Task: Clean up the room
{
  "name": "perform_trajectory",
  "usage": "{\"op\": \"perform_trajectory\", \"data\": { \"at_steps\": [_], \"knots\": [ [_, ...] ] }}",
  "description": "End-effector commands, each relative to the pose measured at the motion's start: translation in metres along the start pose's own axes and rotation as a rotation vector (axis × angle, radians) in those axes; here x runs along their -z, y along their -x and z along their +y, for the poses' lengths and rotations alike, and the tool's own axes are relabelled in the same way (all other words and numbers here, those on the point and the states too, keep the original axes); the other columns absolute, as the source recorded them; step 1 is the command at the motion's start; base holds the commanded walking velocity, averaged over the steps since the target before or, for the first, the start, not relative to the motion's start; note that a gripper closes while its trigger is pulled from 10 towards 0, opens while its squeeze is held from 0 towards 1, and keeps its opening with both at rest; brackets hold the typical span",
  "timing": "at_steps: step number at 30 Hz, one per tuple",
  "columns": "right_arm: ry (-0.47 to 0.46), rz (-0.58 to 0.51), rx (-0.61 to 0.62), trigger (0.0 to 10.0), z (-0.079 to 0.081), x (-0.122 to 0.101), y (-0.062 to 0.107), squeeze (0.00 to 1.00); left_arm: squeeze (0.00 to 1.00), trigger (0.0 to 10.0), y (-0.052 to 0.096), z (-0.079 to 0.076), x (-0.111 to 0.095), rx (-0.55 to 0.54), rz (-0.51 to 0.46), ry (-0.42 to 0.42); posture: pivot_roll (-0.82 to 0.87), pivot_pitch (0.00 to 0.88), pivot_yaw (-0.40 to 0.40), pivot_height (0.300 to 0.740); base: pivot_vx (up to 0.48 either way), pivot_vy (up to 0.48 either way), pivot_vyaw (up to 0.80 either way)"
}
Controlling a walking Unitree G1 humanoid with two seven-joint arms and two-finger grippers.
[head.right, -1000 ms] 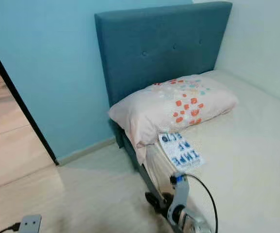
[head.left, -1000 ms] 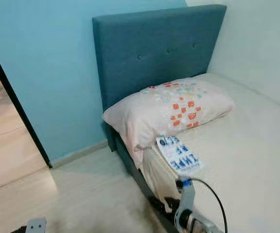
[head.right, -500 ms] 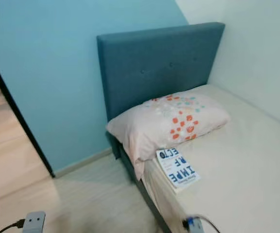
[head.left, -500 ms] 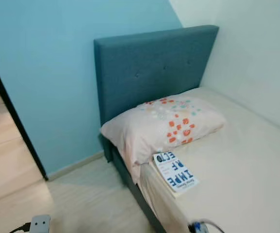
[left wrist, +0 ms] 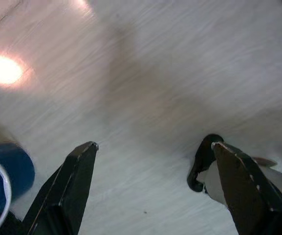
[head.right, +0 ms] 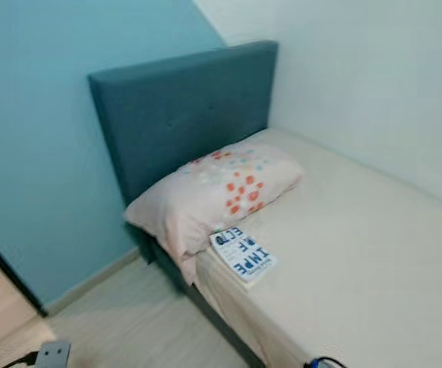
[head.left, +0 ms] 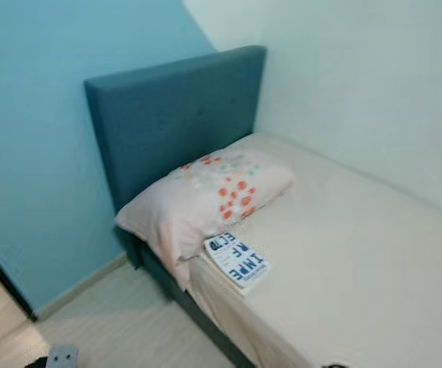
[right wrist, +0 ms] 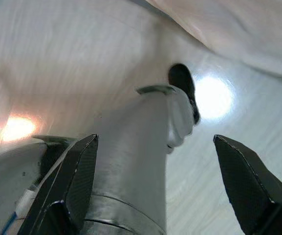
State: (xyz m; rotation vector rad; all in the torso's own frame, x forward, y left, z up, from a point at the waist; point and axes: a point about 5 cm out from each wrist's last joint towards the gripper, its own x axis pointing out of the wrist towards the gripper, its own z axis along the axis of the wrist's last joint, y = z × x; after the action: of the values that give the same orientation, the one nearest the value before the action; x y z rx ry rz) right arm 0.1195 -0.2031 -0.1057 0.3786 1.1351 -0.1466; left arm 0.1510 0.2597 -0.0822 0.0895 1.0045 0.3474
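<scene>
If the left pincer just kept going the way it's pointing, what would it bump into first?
Most likely the floor. The left pincer hangs open and aims down at pale wood-grain boards, with nothing between its fingers. A dark foot-like part sits off to one side, probably out of line, though depth is hard to judge.

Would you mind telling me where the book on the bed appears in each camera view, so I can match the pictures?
Left eye view: the book lies at the mattress edge, low and centre, just below the pillow.
Right eye view: the book sits slightly higher, again under the pillow's corner.
Left wrist view: not in it; floor ahead.
Right wrist view: not in it.
Shared landmark: the blue headboard.
</scene>
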Motion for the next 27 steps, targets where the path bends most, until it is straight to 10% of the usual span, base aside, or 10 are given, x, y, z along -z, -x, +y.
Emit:
{"op": "perform_trajectory", "data": {
  "at_steps": [1,27],
  "knots": [
    [0.002,0.006,0.009,10.0,0.000,0.000,0.000,0.00,0.00,10.0,0.001,0.001,0.003,0.007,0.005,-0.018,0.08,0.000,-0.061,0.740,0.000,0.000,-0.74],
    [0.071,0.154,0.172,10.0,-0.016,0.026,0.005,0.00,0.00,10.0,-0.001,-0.003,-0.004,0.048,-0.009,-0.040,0.07,0.000,-0.042,0.740,0.000,0.000,-0.72]
  ]
}}
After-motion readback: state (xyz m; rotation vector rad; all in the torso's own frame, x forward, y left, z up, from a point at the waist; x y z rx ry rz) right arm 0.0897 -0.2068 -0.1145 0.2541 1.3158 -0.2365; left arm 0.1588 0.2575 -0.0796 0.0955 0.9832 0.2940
